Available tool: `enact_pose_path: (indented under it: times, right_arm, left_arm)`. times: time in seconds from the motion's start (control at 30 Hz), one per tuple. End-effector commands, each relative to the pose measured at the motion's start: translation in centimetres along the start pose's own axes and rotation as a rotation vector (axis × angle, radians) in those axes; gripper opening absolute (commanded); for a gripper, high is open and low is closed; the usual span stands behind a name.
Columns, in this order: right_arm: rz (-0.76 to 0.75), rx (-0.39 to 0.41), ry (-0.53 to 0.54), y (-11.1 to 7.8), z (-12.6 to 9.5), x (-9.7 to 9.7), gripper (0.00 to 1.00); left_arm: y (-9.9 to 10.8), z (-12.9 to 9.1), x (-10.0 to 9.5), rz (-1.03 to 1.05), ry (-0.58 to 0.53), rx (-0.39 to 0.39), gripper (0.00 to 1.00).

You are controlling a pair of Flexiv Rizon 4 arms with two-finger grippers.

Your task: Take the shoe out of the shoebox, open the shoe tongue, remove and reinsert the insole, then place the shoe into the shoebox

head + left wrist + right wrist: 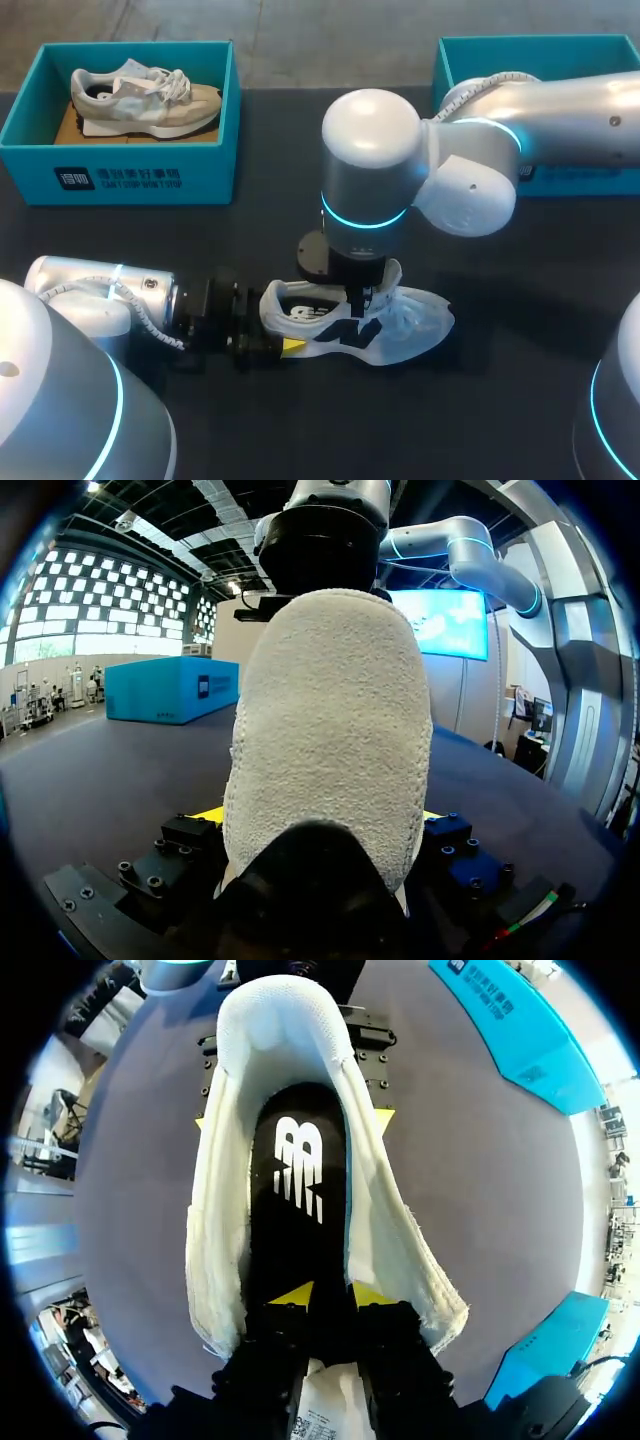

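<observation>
- The table [150, 230] is dark and flat, and it fills most of the head view
- A blue shoebox [140, 180] stands at the far left of the table, with a tan shoe [140, 100] lying inside it
- A second blue box [455, 60] stands at the far right, well apart from the first one
- The right arm [560, 110] comes across in front of that second box and hides a lot of it
- The white shoe [415, 320] lies out on the table in the near middle, not in any box
- The left gripper [318, 825] has the heel of the white shoe squeezed between its two fingers
- In the left wrist view the heel is so close that it blocks most of what is ahead
- The right gripper [330, 1295] points down into the shoe from above and hides its middle in the head view
- Its yellow tips are close together and pinch the black insole [300, 1180], which lies inside the shoe
</observation>
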State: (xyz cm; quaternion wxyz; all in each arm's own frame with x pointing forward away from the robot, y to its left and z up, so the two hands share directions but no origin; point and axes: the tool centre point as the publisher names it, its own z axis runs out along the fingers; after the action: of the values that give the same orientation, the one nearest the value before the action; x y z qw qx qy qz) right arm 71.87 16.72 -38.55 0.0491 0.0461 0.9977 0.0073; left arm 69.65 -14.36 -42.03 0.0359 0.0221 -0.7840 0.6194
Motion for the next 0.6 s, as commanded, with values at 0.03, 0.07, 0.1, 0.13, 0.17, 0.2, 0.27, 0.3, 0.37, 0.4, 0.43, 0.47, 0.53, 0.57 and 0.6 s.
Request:
enact_pose_path:
  times: [0.03,0.07,0.1,0.13,0.17,0.2,0.27,0.3,0.37,0.4,0.43,0.47,0.53,0.57,0.6]
  right_arm:
    - [0.001,-0.002,0.008,-0.1,0.3,-0.3,0.22]
    - [0.001,-0.003,0.010,0.0,0.3,-0.3,0.22]
    - [0.001,-0.004,0.012,0.1,0.4,-0.2,0.22]
    - [0.002,-0.004,0.013,0.2,0.5,-0.2,0.22]
    - [0.004,-0.005,0.016,0.2,0.6,-0.1,0.22]
    - [0.006,-0.007,0.018,0.3,0.6,0.0,0.22]
    - [0.009,-0.011,0.020,0.5,0.9,0.4,0.21]
    - [0.010,-0.013,0.020,0.6,0.9,0.6,0.21]
    - [0.015,-0.015,0.022,0.7,1.2,1.0,0.20]
    - [0.018,-0.015,0.024,0.7,1.3,1.1,0.20]
    - [0.021,-0.019,0.024,0.7,1.4,1.3,0.20]
    - [0.024,-0.019,0.025,0.7,1.5,1.4,0.20]
    - [0.036,-0.023,0.024,0.5,1.7,1.6,0.20]
    - [0.039,-0.024,0.023,0.5,1.7,1.6,0.20]
    - [0.046,-0.024,0.019,0.4,1.7,1.6,0.21]
  left_arm:
    - [0.1,-0.1,0.0,0.000,0.002,-0.002,0.00]
    - [0.1,-0.1,0.0,0.000,0.002,-0.002,0.00]
    - [0.1,-0.1,0.0,0.000,0.002,-0.002,0.00]
    - [0.1,-0.1,0.0,0.000,0.002,-0.002,0.00]
    - [0.1,-0.1,0.0,0.000,0.002,-0.002,0.00]
    - [0.1,-0.1,0.0,0.000,0.002,-0.002,0.00]
    - [0.1,-0.1,0.0,0.000,0.002,-0.002,0.00]
    - [0.1,-0.1,0.0,0.000,0.002,-0.002,0.00]
    - [0.1,-0.1,0.0,0.000,0.002,-0.002,0.00]
    - [0.1,-0.1,0.0,0.000,0.002,-0.002,0.00]
    - [0.1,-0.1,0.0,0.000,0.002,-0.002,0.00]
    - [0.1,-0.1,0.0,0.000,0.002,-0.002,0.00]
    - [0.1,-0.1,0.0,0.000,0.002,-0.002,0.00]
    - [0.1,-0.1,0.0,0.000,0.002,-0.002,0.00]
    - [0.1,-0.1,0.0,0.000,0.002,-0.002,0.00]
